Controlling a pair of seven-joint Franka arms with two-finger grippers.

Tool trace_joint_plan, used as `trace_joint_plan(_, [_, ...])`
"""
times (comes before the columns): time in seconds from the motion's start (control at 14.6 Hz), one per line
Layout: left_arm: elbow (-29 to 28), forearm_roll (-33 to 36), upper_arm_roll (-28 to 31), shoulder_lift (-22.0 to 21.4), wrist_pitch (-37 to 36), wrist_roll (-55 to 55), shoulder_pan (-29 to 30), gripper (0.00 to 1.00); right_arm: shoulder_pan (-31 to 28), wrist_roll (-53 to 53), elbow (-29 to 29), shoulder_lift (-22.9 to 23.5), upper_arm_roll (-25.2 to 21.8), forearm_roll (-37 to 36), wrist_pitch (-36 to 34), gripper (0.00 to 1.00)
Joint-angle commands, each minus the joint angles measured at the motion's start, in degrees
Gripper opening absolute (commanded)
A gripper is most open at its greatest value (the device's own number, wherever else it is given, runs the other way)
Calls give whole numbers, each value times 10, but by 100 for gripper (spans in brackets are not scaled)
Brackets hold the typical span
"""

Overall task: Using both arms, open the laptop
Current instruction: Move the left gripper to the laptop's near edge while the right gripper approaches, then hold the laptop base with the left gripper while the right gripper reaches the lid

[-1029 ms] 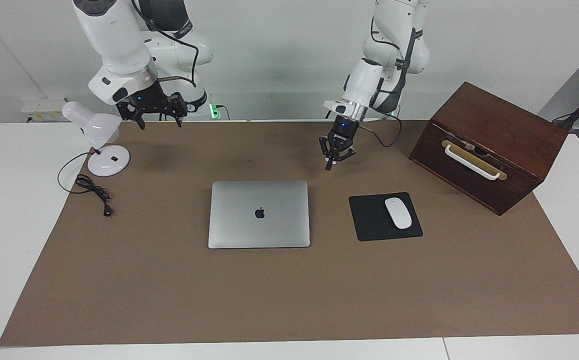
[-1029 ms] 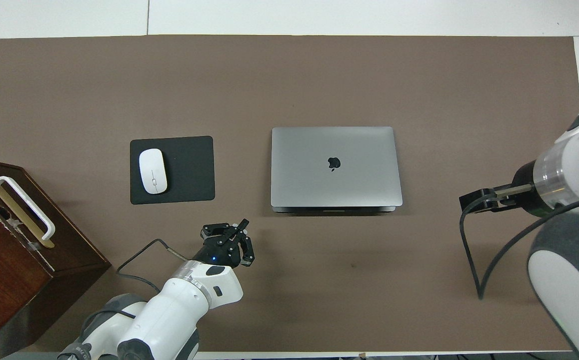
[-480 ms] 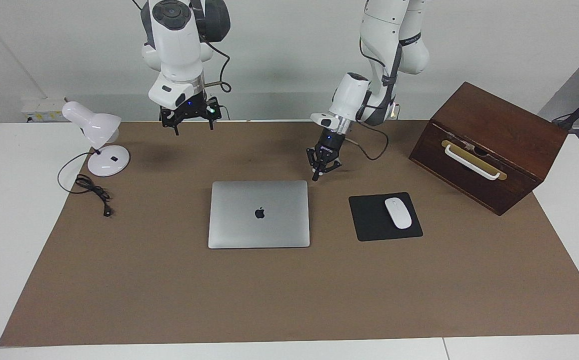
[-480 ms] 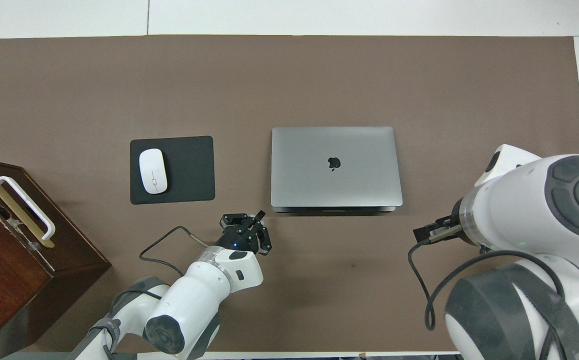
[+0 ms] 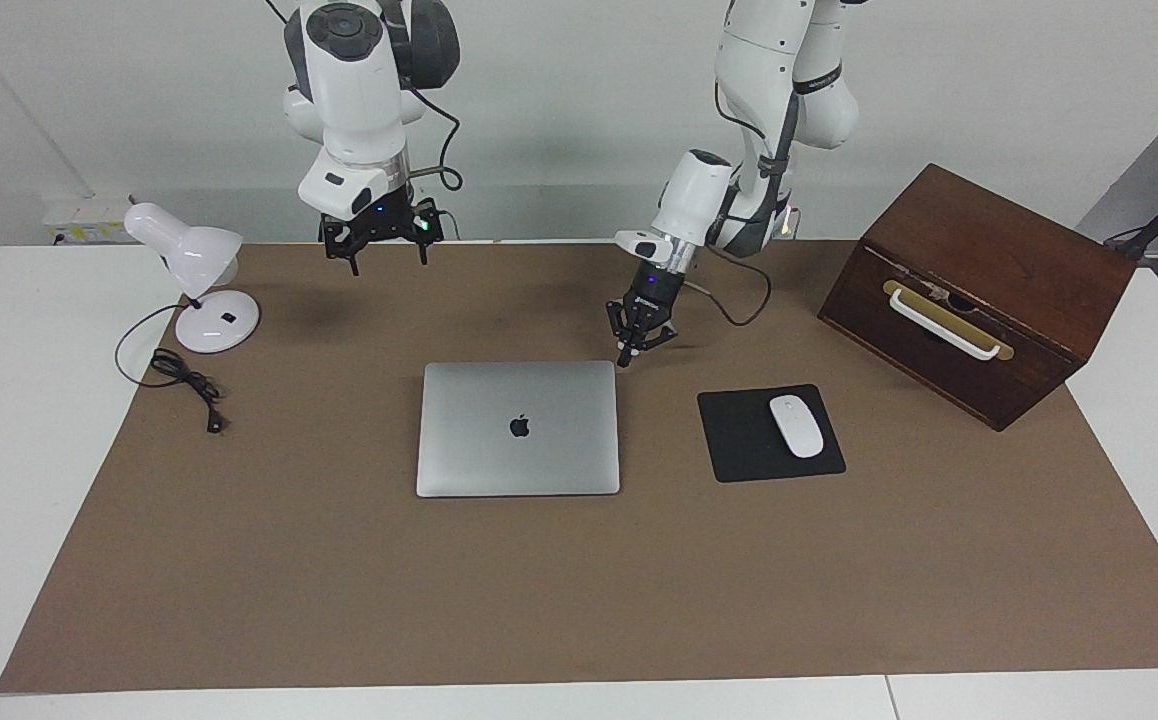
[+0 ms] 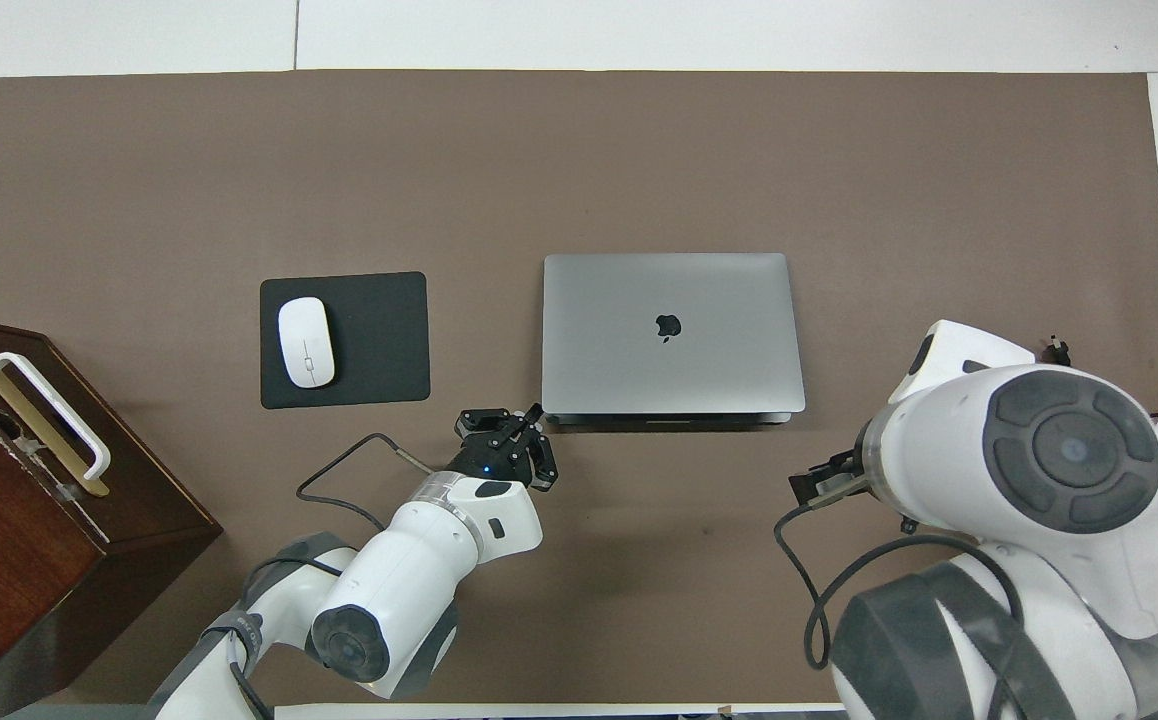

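The laptop (image 5: 519, 428) (image 6: 669, 335) lies closed and flat on the brown mat, its lid with the dark logo facing up. My left gripper (image 5: 624, 358) (image 6: 531, 418) is shut with nothing in it. It hangs low, just off the laptop's corner that is nearer to the robots, toward the left arm's end. My right gripper (image 5: 388, 258) is open and held high near the laptop's other corner on the robots' side, toward the right arm's end. In the overhead view it is partly hidden under its own arm (image 6: 1029, 470).
A white mouse (image 5: 796, 426) sits on a black mouse pad (image 5: 734, 445) beside the laptop, toward the left arm's end. A brown wooden box (image 5: 989, 270) with a white handle stands past the pad. A white desk lamp (image 5: 194, 265) and its cable (image 5: 184, 380) are at the right arm's end.
The left gripper has come down and sideways to the laptop's corner, still shut. The right arm swung from over the lamp toward the middle and is still moving.
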Motion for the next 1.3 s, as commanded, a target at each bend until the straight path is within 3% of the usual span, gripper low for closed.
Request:
trace_joint_plan(0.0, [23, -7, 4, 22, 13, 1, -5, 0, 5, 10, -39, -33, 0, -15, 18, 100])
trace_joint_plan(0.27, [39, -7, 4, 39, 13, 1, -4, 0, 50, 15, -72, -43, 3, -43, 42, 100])
trace_joint_plan(0.82, [62, -7, 5, 70, 13, 1, -4, 0, 51, 20, -73, -42, 3, -43, 43, 100])
trace_joint_plan(1.23, [50, -7, 4, 55, 14, 0, 2, 0, 62, 20, -91, -43, 8, -44, 68, 100])
